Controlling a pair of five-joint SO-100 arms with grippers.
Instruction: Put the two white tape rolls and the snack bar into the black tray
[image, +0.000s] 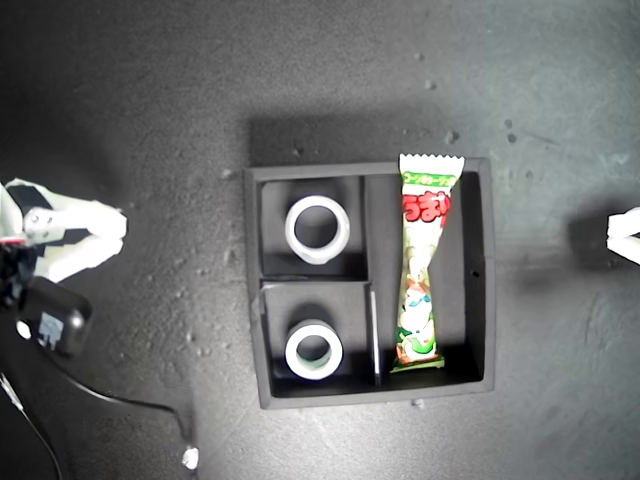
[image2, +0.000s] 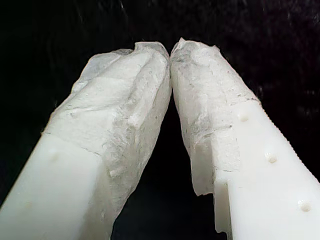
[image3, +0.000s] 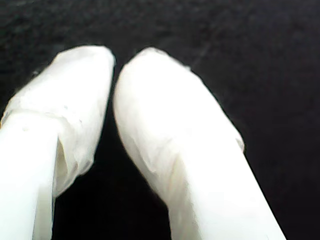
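The black tray (image: 483, 300) lies in the middle of the exterior view. A white tape roll (image: 291, 228) with a plain hole sits in its upper small compartment. Another white tape roll (image: 292, 352) sits in the lower small compartment. The green snack bar (image: 424, 265) lies lengthwise in the long compartment, its crimped top end resting over the tray's far wall. My first gripper (image2: 170, 52) is shut with its padded tips touching and nothing between them. My second gripper (image3: 114, 75) is shut and holds nothing. Both hang over bare dark surface.
An arm's white jaws (image: 100, 235) rest at the exterior view's left edge, another arm's tip (image: 625, 235) at its right edge; which is first I cannot tell. A black box (image: 55, 318) and a cable (image: 120, 400) lie at the lower left.
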